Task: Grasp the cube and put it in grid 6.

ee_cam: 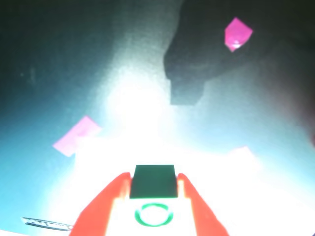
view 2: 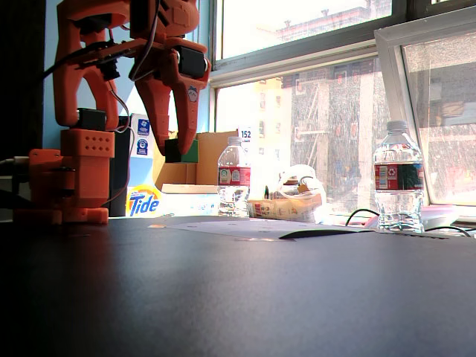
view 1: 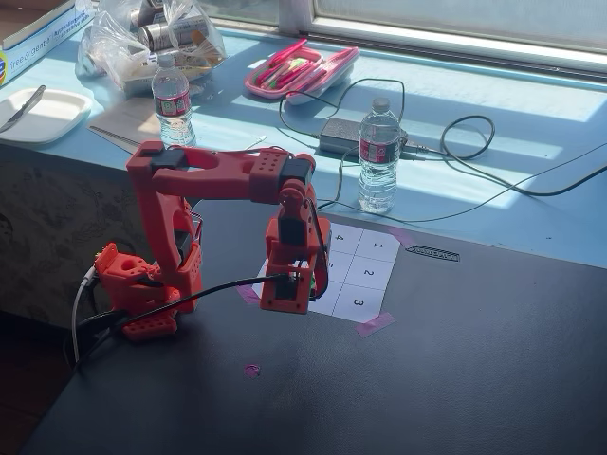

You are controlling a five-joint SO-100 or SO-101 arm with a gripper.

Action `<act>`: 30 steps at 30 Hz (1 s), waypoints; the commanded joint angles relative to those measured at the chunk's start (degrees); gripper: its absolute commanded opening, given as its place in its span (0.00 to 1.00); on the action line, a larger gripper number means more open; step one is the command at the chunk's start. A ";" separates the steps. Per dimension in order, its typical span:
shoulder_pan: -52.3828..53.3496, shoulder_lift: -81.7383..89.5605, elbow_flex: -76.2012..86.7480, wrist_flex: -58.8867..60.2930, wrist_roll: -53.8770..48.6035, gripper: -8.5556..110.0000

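Wrist view: I read the gripper (ee_cam: 153, 189) as clamped on the small dark-green cube (ee_cam: 153, 181), one red finger (ee_cam: 106, 206) on each side, touching it. A pale-green ring mark sits just below the cube, between the fingers. Everything under the cube is blown out white, so I can't read any digits here. I count three pink tape tabs (ee_cam: 78, 135): one left of the gripper, one top right, and a faint one at right.

Fixed view from above: the single red printed arm (view 1: 213, 175) hangs the gripper (view 1: 285, 292) over the near-left part of the white numbered paper grid (view 1: 365, 267). The cube isn't resolvable here. Digits 1, 2, 3 and 4 are legible; the 6 cell is hidden behind the gripper body, so my guess is the target lies directly below or just beside it, a short drop rather than a traverse. Two clear plastic water bottles (view 1: 378, 156) stand on the pale-blue surface behind the dark bench (view 1: 455, 360).

Low fixed view: the gripper (view 2: 171, 149) is raised well clear of the bench, a dark block at its tips. The paper lies beyond, edge-on.
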 commanded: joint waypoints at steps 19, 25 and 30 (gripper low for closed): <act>-15.29 -14.15 -3.08 -6.68 6.77 0.07; -15.56 -16.26 -3.08 -8.70 6.77 0.07; -16.26 -16.87 -3.16 -9.58 5.19 0.09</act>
